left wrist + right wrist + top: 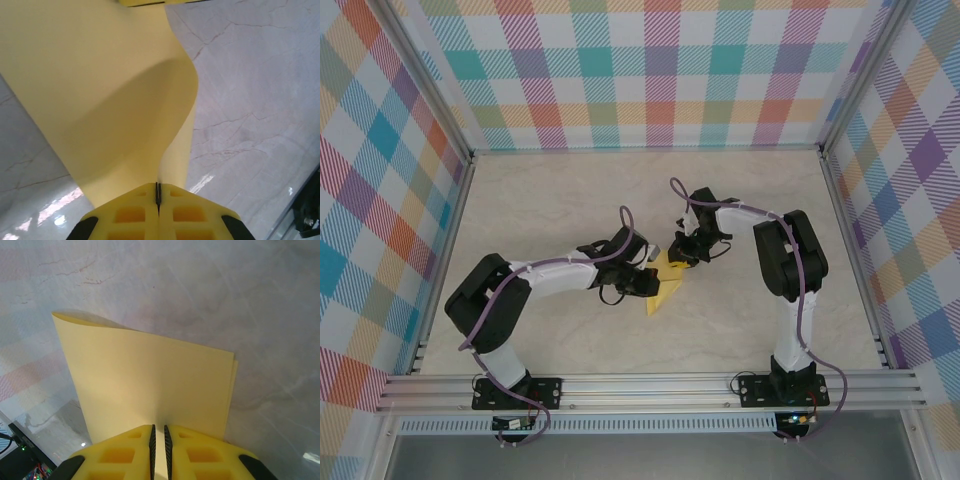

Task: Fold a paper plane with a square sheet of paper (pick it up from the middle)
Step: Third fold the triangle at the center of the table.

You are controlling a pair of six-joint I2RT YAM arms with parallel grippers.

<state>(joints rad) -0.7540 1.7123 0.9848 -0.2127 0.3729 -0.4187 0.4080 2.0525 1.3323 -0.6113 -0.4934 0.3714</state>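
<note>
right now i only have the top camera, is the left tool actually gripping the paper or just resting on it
observer: Gripping. In its wrist camera the left tool is shut on an edge of the paper.
operator: is the sheet flat there
observer: No. Beyond the pinch it bows in a curve instead of lying flat on the table.
operator: and the right side
observer: The right tool's fingers are slightly apart over the paper, at a part folded double. Two layers show along its side edge.
</note>
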